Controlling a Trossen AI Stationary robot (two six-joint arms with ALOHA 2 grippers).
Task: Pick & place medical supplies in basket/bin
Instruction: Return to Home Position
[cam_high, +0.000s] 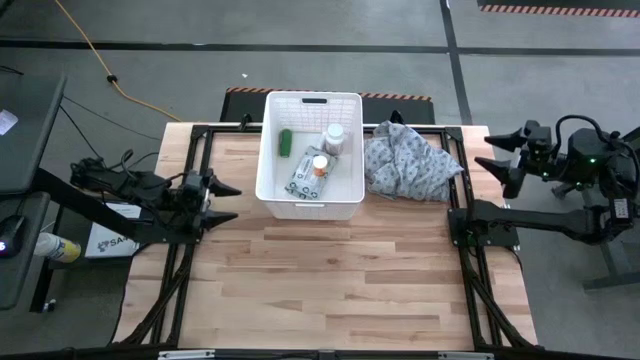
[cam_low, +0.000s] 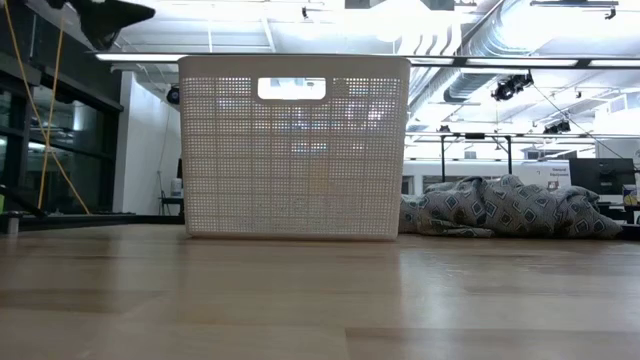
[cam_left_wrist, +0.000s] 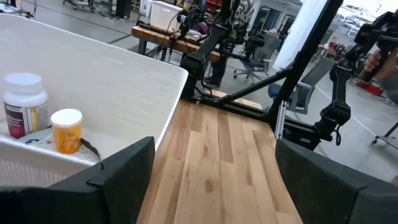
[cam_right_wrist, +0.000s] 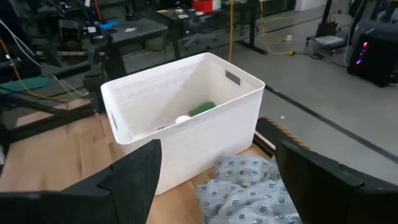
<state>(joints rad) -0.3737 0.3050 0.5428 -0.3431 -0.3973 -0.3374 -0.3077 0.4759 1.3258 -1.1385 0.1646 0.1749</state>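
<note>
On the pale wooden table (cam_high: 330, 280) of an open workshop hall, the large white lattice-walled plastic bin (cam_high: 263, 170) stands at the far middle. It holds a green cylinder (cam_high: 285, 142), a white-capped white bottle (cam_high: 334, 138), a small amber vial (cam_high: 320, 166) and a flat grey-green wipes packet (cam_high: 301, 180); all are probably light, the round ones stiff, smooth and best pinched across the body, the packet soft and best taken by an edge. A crumpled grey patterned cloth (cam_high: 410, 165), just beside the bin's right wall, is the only likely snag, while the left gripper (cam_high: 237, 202) at the table's left edge and the right gripper (cam_high: 484, 149) beyond its right edge both have fingers spread wide, holding nothing.
</note>
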